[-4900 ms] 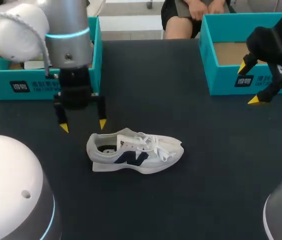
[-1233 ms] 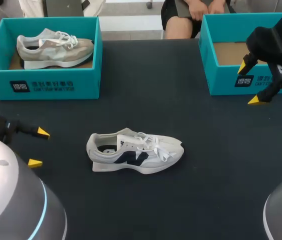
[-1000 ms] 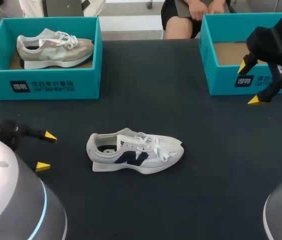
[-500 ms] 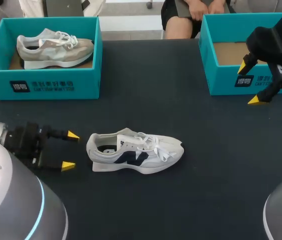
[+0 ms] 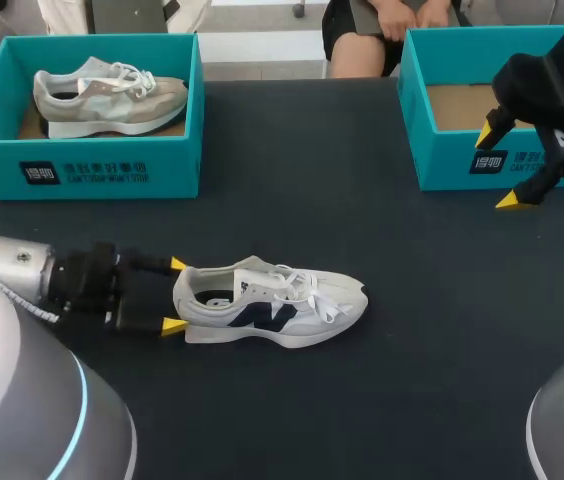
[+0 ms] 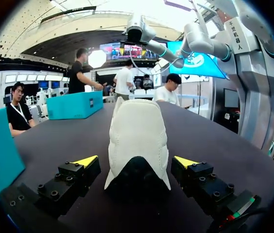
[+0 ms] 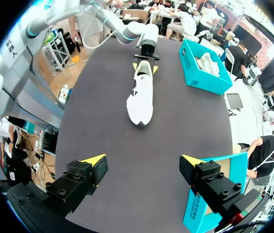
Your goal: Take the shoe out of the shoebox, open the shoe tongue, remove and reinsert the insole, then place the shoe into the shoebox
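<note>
A white sneaker with a navy side mark [image 5: 272, 305] lies on its sole mid-table, toe to the right. My left gripper [image 5: 175, 295] is low at its heel, open, one yellow tip on each side. In the left wrist view the heel [image 6: 137, 131] sits between the fingers of my left gripper [image 6: 136, 162], with a gap on each side. My right gripper [image 5: 497, 168] hangs open and empty by the front wall of the right teal shoebox [image 5: 462, 160], whose brown floor is bare. From the right wrist view, my right gripper [image 7: 143, 159] is far from the sneaker [image 7: 142, 92].
A second teal shoebox [image 5: 102, 165] at the back left holds a beige-grey sneaker [image 5: 112, 95]. The dark tabletop [image 5: 412, 330] stretches bare right of and in front of the white sneaker.
My left gripper has slid right along the table, from the left edge up to the sneaker's heel, and now straddles it. The sneaker and the right arm have not moved.
</note>
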Controlling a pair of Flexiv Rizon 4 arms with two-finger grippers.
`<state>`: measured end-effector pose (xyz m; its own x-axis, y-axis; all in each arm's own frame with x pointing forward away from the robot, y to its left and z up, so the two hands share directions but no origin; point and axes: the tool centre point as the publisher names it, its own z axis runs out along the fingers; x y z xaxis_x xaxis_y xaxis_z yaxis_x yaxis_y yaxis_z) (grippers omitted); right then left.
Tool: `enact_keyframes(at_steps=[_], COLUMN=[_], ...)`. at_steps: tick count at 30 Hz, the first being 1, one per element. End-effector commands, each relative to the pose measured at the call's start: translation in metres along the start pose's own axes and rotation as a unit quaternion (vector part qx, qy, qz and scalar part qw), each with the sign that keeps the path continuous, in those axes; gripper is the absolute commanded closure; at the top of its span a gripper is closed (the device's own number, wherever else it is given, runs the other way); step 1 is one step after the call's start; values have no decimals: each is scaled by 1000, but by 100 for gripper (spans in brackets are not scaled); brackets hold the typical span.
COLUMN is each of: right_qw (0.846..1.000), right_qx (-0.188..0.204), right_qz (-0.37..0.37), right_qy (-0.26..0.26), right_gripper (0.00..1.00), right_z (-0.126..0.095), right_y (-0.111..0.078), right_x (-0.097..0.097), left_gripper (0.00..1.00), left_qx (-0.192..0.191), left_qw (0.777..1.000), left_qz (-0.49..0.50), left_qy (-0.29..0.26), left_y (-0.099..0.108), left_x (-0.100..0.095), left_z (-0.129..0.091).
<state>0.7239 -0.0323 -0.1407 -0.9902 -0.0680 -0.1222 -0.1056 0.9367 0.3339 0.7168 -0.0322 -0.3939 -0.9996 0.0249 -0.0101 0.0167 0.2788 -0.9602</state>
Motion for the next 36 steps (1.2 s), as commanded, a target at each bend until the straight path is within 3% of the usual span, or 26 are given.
enact_keyframes(at_steps=[1, 18, 19, 20, 21, 22, 36], right_qw=[1000, 1000, 1000, 1000, 1000, 1000, 1000], right_qx=[1, 1, 1, 1, 1, 1, 1], right_qz=[1, 1, 1, 1, 1, 1, 1], right_qy=[2, 2, 2, 2, 2, 2, 2], right_gripper=[0, 0, 0, 0, 0, 0, 0], right_z=[1, 1, 1, 1, 1, 1, 1], right_y=[1, 1, 1, 1, 1, 1, 1], right_x=[-2, -2, -2, -2, -2, -2, -2], left_gripper=[0, 0, 17, 26, 73, 100, 100], left_qx=[-1, -16, -16, -16, -17, -15, -12], left_qw=[1000, 1000, 1000, 1000, 1000, 1000, 1000], left_qz=[1, 1, 2, -3, 1, -1, -12], left_qy=[2, -7, -6, -3, -6, -2, 1], left_y=[2, 17, 18, 18, 18, 18, 17], left_x=[0, 8, 7, 7, 7, 7, 10], left_z=[13, 33, 33, 34, 34, 34, 32])
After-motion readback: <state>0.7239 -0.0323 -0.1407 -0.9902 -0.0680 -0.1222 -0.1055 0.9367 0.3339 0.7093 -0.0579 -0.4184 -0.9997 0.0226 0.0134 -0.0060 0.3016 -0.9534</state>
